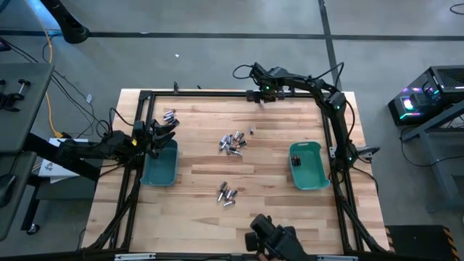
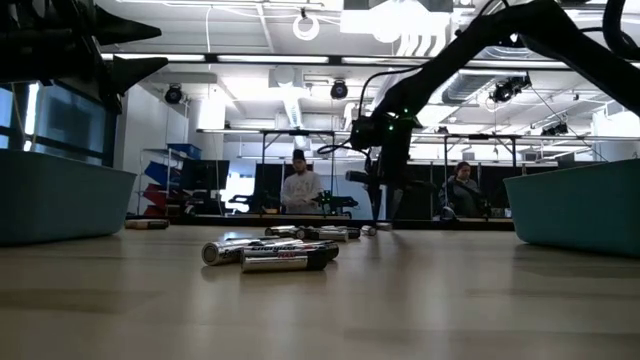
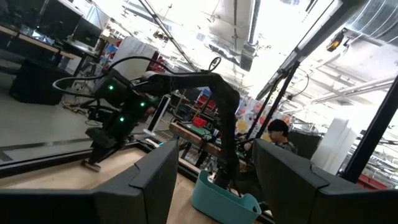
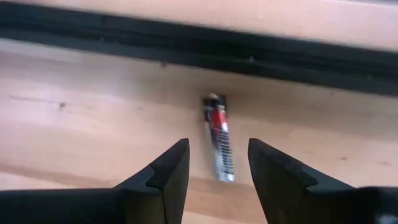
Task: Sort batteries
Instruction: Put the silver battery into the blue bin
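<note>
The batteries lie loose on the wooden table in small heaps: one at the far left (image 1: 170, 116), one in the middle (image 1: 232, 141), one nearer the front (image 1: 227, 193). A single silvery battery with a red band (image 4: 222, 158) lies by the far frame rail. My right gripper (image 4: 217, 144) points down over it at the table's far edge (image 1: 259, 99), open, one finger on either side and neither touching it. My left gripper (image 3: 214, 180) hangs open with nothing in it, above the left teal bin (image 1: 159, 165).
A second teal bin (image 1: 308, 165) stands at the table's right. A black frame rail (image 4: 199, 46) runs along the far edge, just behind the single battery. People sit in the room beyond the table (image 2: 300, 185).
</note>
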`<state>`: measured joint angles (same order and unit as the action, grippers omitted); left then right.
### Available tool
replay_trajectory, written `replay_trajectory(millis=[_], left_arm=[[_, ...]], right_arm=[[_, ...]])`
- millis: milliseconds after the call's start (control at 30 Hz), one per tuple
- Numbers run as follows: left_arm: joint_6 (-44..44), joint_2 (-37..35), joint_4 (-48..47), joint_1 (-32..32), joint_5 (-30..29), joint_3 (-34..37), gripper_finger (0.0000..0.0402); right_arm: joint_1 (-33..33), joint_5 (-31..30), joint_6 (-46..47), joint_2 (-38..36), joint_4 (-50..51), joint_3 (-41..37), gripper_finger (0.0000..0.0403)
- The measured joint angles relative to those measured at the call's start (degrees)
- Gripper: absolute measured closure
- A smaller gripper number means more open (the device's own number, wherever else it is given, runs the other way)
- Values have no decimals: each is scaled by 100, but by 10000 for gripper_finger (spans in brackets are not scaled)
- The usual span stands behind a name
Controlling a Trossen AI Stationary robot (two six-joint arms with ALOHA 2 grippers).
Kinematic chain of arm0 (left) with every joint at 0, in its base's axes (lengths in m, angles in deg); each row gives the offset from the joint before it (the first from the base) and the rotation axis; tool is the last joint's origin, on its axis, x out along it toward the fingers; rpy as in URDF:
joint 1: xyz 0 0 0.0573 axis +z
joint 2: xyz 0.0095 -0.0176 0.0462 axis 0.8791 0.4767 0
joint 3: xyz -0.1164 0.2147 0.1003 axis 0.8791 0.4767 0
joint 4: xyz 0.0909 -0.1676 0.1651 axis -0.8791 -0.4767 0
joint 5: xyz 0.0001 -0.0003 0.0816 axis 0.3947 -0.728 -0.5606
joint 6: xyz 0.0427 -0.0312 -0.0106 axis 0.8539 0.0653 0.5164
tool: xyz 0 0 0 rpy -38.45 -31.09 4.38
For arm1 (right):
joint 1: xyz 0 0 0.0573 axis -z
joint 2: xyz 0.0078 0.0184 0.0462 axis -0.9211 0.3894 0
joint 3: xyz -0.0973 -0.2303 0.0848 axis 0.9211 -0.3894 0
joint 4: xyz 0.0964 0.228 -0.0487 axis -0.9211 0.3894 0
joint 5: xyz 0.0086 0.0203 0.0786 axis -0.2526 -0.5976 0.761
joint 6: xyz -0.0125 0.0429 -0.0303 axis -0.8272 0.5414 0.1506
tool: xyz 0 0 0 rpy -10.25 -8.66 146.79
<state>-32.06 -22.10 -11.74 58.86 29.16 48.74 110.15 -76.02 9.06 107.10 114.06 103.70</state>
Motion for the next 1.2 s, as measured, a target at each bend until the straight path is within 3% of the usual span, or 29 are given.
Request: replay_trajectory(millis=[400, 767, 900, 1067, 1200], left_arm=[[1, 2, -2, 1, 0, 0, 199], [-10, 2, 2, 0, 0, 0, 199], [-111, 1, 44, 0, 2, 2, 199], [-410, 0, 48, 0, 2, 2, 199], [-663, 2, 48, 0, 2, 2, 199]], right_arm=[[-91, 548, -551, 52, -337, -1, 230], [-568, 397, -706, 294, -746, 6, 233], [-675, 203, -744, 367, -724, 22, 271], [-729, 48, -1062, 377, -702, 15, 373], [-731, 120, -1332, 347, -626, 10, 378]])
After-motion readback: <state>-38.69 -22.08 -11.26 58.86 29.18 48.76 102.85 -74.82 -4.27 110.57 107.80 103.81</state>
